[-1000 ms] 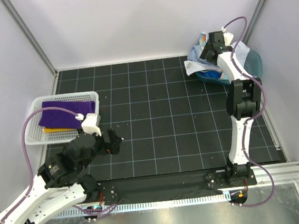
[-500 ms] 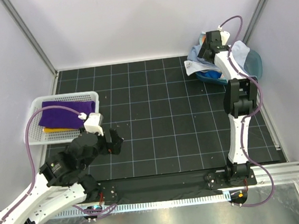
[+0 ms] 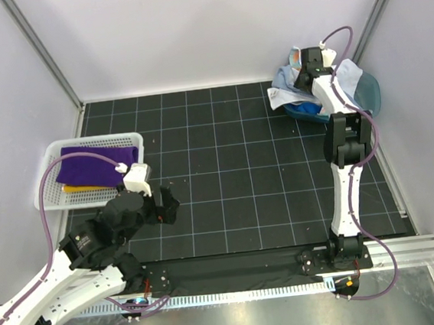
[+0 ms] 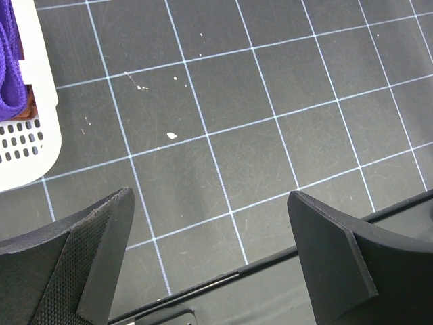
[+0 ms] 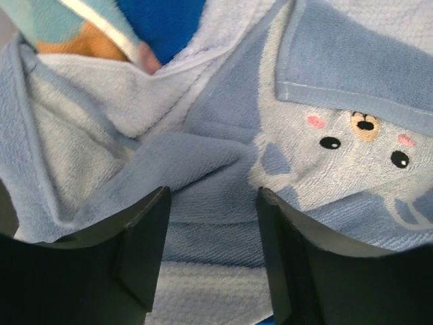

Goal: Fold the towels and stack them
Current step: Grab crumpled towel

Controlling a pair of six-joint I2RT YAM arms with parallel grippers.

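While one basket (image 3: 48, 192) holds two towels (image 3: 98, 160), left gripper (image 4: 210, 198) gapes and right gripper (image 5: 212, 202), parted, straddles a pale-blue towel (image 5: 338, 88).

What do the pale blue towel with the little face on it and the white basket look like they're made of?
Pale blue towel: looks like cotton terry, matte and fuzzy; the looped pile and a stitched hem show. White basket: seemingly moulded plastic, smooth and slightly glossy, with rows of small slots in its wall.

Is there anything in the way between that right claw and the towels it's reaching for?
Nothing visible does. The right gripper hangs open directly over a fold of the pale blue towel, with no other object between them.
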